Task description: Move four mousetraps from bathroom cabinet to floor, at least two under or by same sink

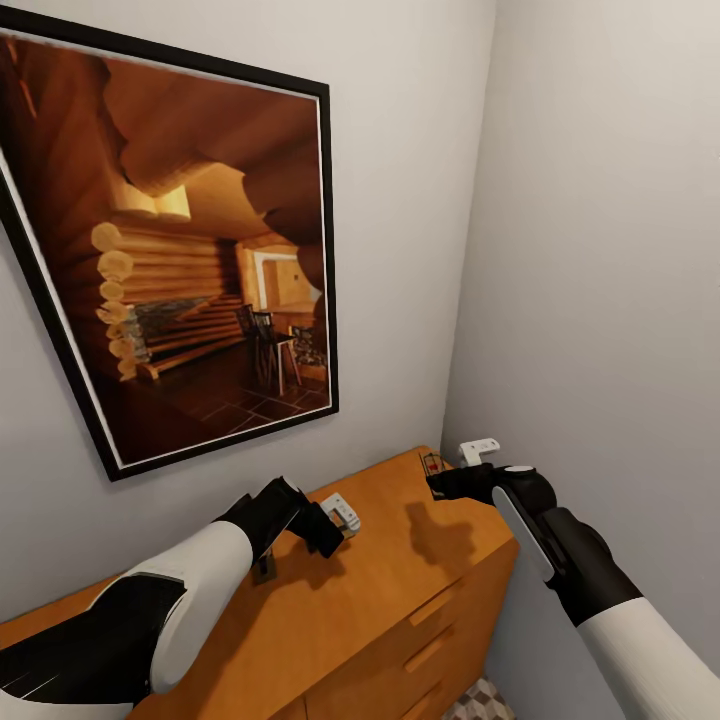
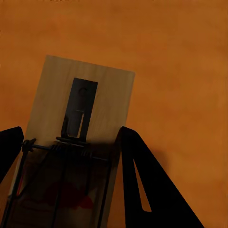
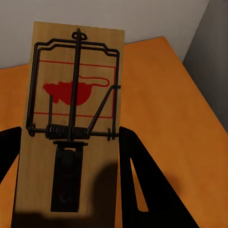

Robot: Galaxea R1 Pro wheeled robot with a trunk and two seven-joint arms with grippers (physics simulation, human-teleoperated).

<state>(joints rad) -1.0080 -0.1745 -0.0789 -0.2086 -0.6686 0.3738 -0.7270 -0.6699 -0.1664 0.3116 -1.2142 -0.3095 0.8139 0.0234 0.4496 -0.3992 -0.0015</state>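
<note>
Left jaws straddle tan wooden mousetrap (image 2: 78, 142), lengthwise, on orange-brown cabinet worktop (image 1: 400, 570) | right jaws straddle second trap (image 3: 71, 123) | your closure unclear.

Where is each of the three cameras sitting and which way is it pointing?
Head view: on the head, looking down at the cabinet in a wall corner; both arms show.
Left wrist view: on the left arm, along its fingers straddling a mousetrap.
Right wrist view: on the right arm, along its fingers straddling another mousetrap.
Shared: all show the orange cabinet top.
</note>
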